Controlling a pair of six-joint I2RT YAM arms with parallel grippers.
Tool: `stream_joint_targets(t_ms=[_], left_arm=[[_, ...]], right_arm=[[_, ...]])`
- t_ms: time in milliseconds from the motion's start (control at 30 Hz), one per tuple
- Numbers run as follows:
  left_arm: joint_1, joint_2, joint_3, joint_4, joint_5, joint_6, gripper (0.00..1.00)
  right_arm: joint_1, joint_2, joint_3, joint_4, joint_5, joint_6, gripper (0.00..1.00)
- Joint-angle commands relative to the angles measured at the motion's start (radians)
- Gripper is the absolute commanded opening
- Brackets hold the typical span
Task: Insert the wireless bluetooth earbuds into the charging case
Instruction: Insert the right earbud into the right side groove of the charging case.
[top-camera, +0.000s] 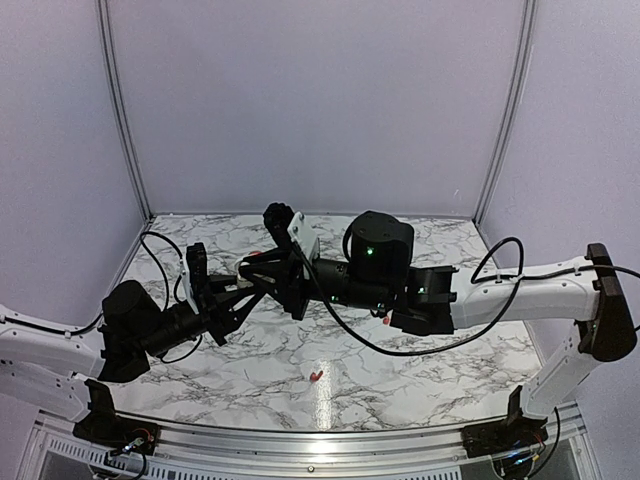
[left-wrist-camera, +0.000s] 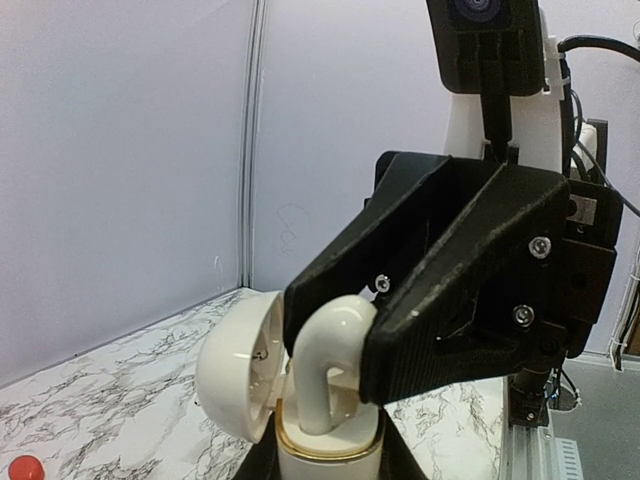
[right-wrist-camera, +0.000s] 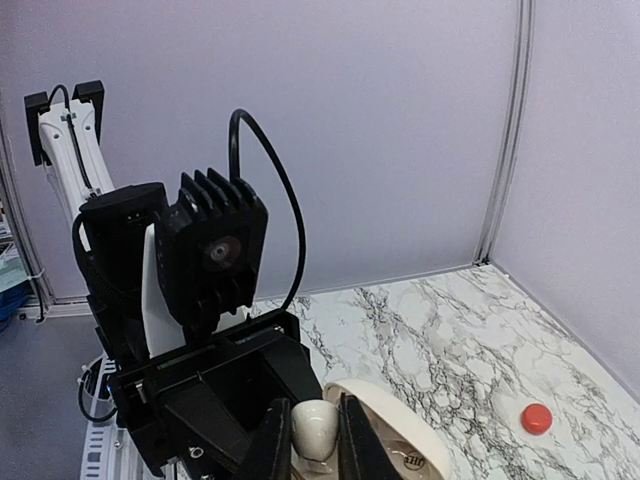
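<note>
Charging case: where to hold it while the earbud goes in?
Pinch the charging case across its round lower body, below the rim, from the side, as the left gripper does. Its lid stands open and the earbud enters from above, so the top should stay clear.

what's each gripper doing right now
left gripper: closed on the white charging case, lid open
right gripper: closed on a white earbud at the case opening

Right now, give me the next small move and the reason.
Probably ease the right gripper down a little, then open it. It pinches the white earbud, whose stem stands in the open charging case but rises well above the rim, so it looks unseated. The left gripper holds the case.
</note>
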Motion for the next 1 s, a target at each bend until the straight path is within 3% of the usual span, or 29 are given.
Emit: stream_joint_targets(t_ms=[0,300,567,967], left_arm=[[0.014,-0.029,0.017,0.061,-0.031,-0.006,0.00],[0.014,-0.013,0.020,0.059,0.051,0.007,0.00],[0.014,-0.038,0.035,-0.020,0.089,0.059,0.00],[0.014,-0.055,0.042,-0.052,0.100,0.100,0.00]], right_arm=[[0.028,0.025,0.011,-0.099,-0.025,0.014,0.15],[0.023,0.021,0.022,-0.115,-0.015,0.013,0.14],[0.009,0.012,0.039,-0.180,-0.080,0.043,0.07],[-0.011,0.010,0.026,-0.223,-0.122,0.066,0.10]])
